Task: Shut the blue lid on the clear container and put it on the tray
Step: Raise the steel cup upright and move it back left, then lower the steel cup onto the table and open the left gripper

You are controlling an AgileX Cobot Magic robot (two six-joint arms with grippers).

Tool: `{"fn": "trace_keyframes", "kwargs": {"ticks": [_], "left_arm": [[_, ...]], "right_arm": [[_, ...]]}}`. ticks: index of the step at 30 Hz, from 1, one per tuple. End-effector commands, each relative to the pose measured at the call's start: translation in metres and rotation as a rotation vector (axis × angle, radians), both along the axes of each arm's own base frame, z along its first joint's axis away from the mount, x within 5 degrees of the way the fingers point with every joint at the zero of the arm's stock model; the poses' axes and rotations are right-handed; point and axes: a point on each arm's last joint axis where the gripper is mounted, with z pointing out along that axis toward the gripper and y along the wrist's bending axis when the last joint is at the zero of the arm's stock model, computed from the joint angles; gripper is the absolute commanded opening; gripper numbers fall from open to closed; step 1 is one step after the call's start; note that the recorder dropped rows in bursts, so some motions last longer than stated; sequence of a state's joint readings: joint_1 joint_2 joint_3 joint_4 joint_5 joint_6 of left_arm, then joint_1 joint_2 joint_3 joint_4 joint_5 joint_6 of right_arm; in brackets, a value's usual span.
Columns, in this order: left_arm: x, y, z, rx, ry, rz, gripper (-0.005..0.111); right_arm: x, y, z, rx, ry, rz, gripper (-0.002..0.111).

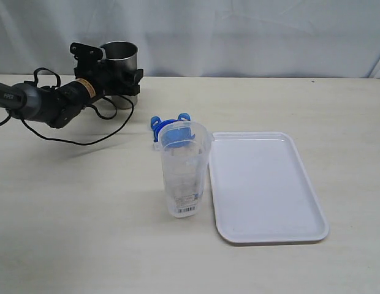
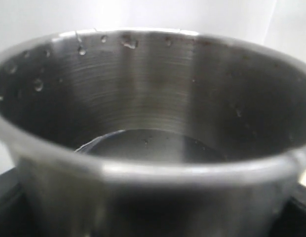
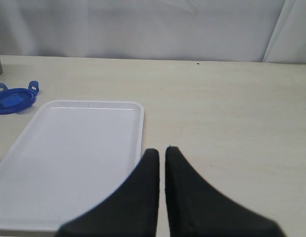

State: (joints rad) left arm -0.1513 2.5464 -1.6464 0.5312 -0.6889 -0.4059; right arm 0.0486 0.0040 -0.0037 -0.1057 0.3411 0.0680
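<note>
Tall clear plastic container (image 1: 184,171) is judged light, slick, tippable; mid-wall grasp is advised. Left end effector (image 1: 110,70) is clamped on grey steel cup (image 1: 121,56); right end effector (image 3: 162,158) is held together, empty.

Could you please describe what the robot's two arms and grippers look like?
The left arm is a dark grey, rounded tube with white lettering, a tan band at the wrist, and a black cable looping beside it. The left gripper is black and blocky. The right gripper shows two smooth matte-black fingers tapering to rounded tips.
</note>
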Motion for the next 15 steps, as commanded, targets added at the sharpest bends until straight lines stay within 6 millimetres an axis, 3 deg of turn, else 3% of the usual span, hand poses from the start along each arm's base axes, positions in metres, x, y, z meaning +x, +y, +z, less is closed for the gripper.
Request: {"fn": "trace_keyframes", "kwargs": {"ticks": [1,4,10,15], "left_arm": [[-0.001,0.000,-0.004,0.051,0.035,-0.006,0.074],[-0.002,-0.001,-0.004,0.069,0.033,-0.026,0.075],[-0.003,-0.007,-0.002,0.020,0.028,-0.037,0.101],[-0.005,-0.011,-0.004,0.064,0.030,-0.080,0.104]], "right_arm": [[0.000,0.000,-0.001,-0.008,0.000,-0.003,0.005],[0.000,0.000,-0.001,-0.008,0.000,-0.003,0.005],[0.000,0.000,-0.001,-0.008,0.000,-0.003,0.005],[0.000,0.000,-0.001,-0.008,0.000,-0.003,0.005]]}}
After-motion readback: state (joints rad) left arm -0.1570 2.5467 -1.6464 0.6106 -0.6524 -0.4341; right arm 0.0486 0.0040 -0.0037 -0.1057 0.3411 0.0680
